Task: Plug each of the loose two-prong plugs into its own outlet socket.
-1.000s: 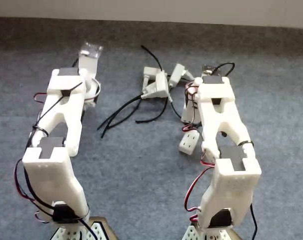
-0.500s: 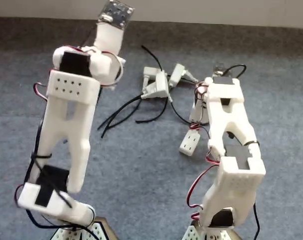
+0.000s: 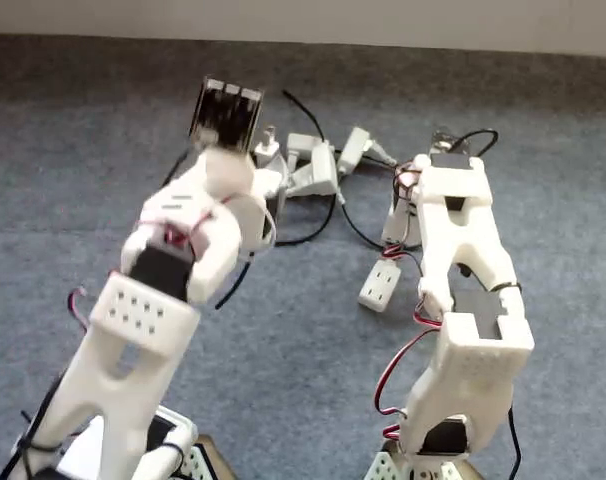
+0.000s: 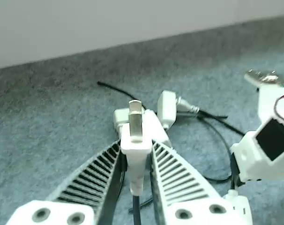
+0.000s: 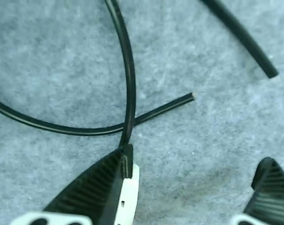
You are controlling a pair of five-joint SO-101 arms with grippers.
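Your left gripper (image 4: 136,150) is clamped on a two-prong plug (image 4: 134,136); your right gripper (image 5: 196,157) stands with its fingers wide apart.

In the high view you see the left arm (image 3: 173,270) raised, with the plug at its tip just beside the group of white outlet sockets (image 3: 313,170); one more socket block (image 3: 380,284) lies on the grey carpet (image 3: 283,340) near the right arm (image 3: 463,260). In the left wrist view the plug's prongs point toward the outlet sockets beyond. In the right wrist view a black cord (image 5: 129,70) runs to a white piece (image 5: 128,197) beside one finger; you cannot tell what this piece is.
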